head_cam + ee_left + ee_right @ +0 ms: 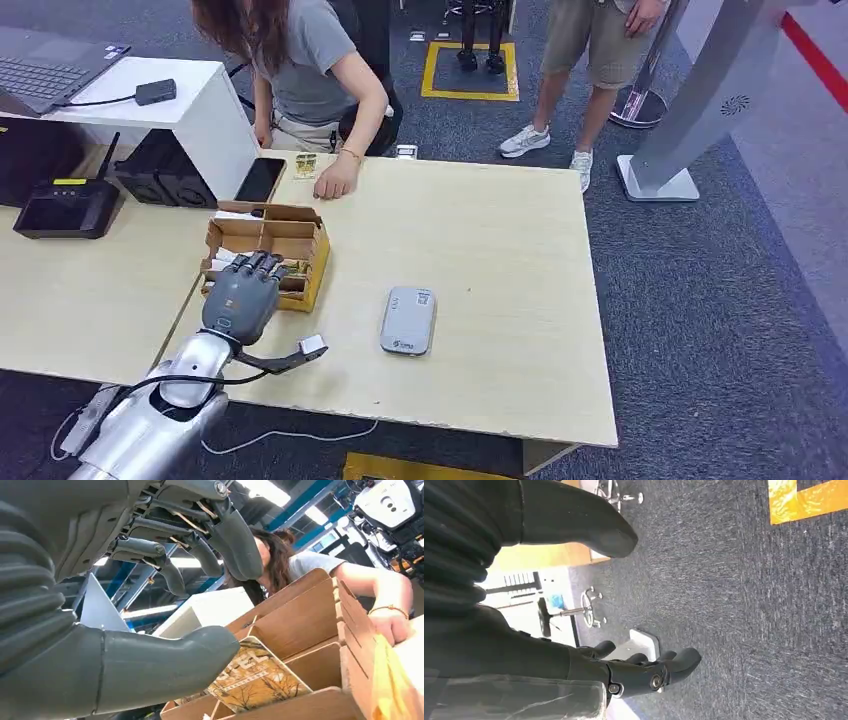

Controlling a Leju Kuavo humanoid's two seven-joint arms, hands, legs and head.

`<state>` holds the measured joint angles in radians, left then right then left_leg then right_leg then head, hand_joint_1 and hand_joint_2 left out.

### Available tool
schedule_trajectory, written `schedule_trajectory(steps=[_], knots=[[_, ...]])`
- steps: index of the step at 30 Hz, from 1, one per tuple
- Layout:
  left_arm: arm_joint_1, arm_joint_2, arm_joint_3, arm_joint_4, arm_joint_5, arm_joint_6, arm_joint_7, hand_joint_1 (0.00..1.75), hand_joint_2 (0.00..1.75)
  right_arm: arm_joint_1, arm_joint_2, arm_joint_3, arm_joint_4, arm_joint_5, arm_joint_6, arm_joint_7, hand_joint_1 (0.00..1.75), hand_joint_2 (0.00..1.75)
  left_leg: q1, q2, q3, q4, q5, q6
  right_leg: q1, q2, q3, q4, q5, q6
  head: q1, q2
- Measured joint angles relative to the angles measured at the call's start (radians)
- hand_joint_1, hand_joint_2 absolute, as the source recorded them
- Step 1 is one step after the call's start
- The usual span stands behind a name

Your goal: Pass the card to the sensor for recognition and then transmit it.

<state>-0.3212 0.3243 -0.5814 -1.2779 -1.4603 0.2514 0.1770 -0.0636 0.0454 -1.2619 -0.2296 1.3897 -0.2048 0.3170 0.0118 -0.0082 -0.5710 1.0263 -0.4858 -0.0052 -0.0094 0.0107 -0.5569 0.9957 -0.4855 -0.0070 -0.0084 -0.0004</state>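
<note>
Bare pale wooden bench (500, 260) lies open right of the grey rounded sensor pad (407, 321). The compartmented brown cardboard box (290, 235) and a person's hand (333, 183) crowd the far left; the left robot hand (240, 300) hangs over the box.

Pale wooden table (500, 300) on dark grey carpet (720, 300)

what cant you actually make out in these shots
- Whether the left hand touches a card: in the head view the hand covers the cardboard box; in the left wrist view the thumb overlaps the card.
- How many cards the box holds: its dividers hide them.
- The print on the grey sensor: too small in the head view.
- The right hand: hangs over carpet, its fingers partly cut off.
</note>
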Motion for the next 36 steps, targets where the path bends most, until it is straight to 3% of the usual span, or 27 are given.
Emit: schedule_trajectory(steps=[18,20,21,24,36], knots=[[-0.001,-0.010,-0.002,-0.002,0.016,-0.018,-0.008,0.65,1.75,0.000,0.000,-0.013,0.000,-0.008,0.000,0.000,0.00,1.75,0.000,0.000,0.000,0.000,0.000,0.000,0.000,0.000,0.000,0.000,0.000,0.000,0.000,0.000],[-0.001,-0.013,-0.004,-0.008,0.021,-0.024,-0.008,0.58,1.75,0.000,0.000,-0.015,0.000,-0.011,-0.001,0.000,0.00,1.75,0.000,0.000,0.000,0.000,0.000,0.000,0.000,0.000,0.000,0.000,0.000,0.000,0.000,0.000],[0.000,-0.013,-0.006,-0.013,0.024,-0.027,-0.008,0.45,1.75,0.000,0.000,-0.017,0.000,-0.011,-0.001,0.000,0.00,1.75,0.000,0.000,0.000,0.000,0.000,0.000,0.000,0.000,0.000,0.000,0.000,0.000,0.000,0.000],[0.002,-0.014,-0.013,-0.034,0.031,-0.043,-0.008,0.44,1.75,0.000,0.000,-0.021,0.000,-0.018,-0.002,0.000,0.00,1.75,0.000,0.000,0.000,0.000,0.000,0.000,0.000,0.000,0.000,0.000,0.000,0.000,0.000,0.000],[0.011,-0.009,-0.042,-0.076,0.077,-0.084,-0.002,0.52,1.75,0.000,0.000,-0.034,0.000,-0.022,-0.007,0.002,0.00,1.75,0.000,0.000,0.000,0.000,0.000,0.000,0.000,0.000,0.000,0.000,0.000,0.000,0.000,0.000]])
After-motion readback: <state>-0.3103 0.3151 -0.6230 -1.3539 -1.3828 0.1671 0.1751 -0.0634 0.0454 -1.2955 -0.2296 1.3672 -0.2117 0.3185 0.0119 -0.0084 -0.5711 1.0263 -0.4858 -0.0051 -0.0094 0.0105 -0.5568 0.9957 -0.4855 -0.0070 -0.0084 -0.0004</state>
